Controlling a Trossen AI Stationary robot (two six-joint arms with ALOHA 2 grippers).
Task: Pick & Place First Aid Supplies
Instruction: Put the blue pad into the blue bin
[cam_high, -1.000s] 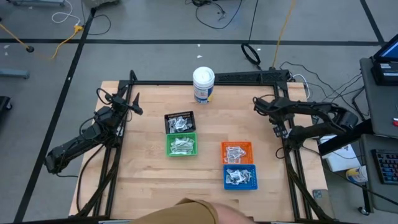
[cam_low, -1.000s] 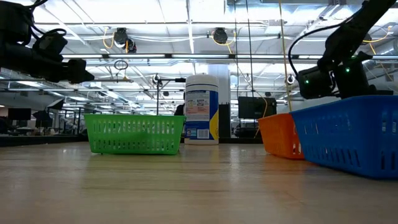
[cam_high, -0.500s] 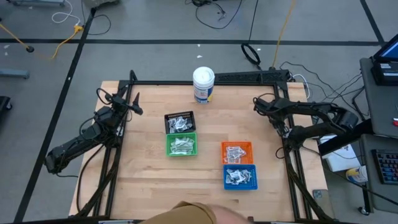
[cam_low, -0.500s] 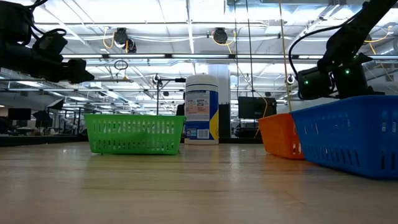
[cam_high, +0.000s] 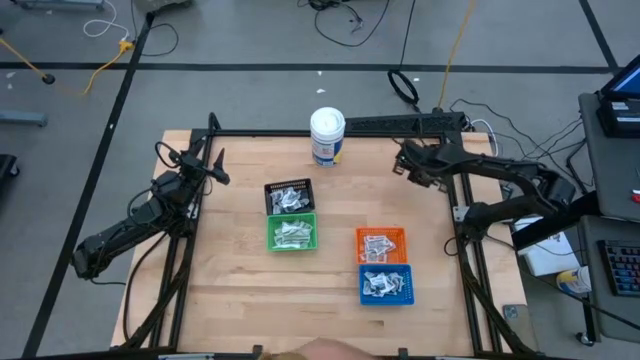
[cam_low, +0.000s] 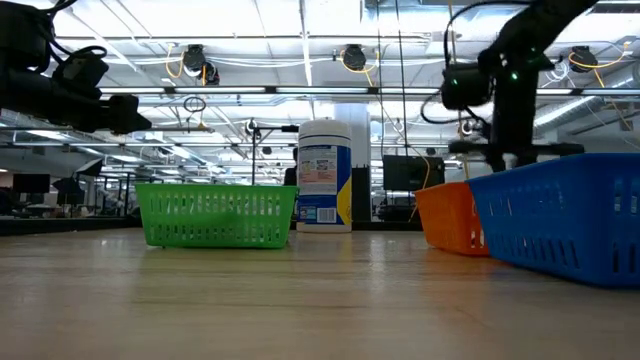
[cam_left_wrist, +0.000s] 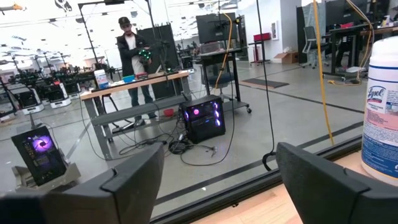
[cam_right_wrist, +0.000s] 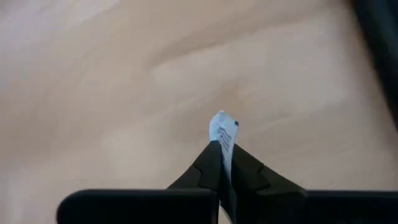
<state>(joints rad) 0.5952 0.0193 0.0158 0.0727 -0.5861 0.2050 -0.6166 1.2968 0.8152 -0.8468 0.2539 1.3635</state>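
Note:
The first aid supplies are small wrapped packets lying in four baskets: black, green, orange and blue. My right gripper hangs over the far right of the table, right of the white canister. It is shut on one white packet with blue print. My left gripper stands open at the far left, nothing between its fingers. My right gripper pinches the white packet between its two fingertips. The packet's upper edge sticks out past the tips, seen edge-on. The fingers point down at the bare wood, and the packet is lifted clear of the table.
The canister stands at the far edge, middle. Black and green baskets sit left of centre, orange and blue toward the near right. Bare wood lies around the right gripper and along the near left. In the left wrist view a person stands in the room beyond the table.
My right gripper has risen and swung from the table's right edge toward the far left, nearer the canister. The left arm has kept still.

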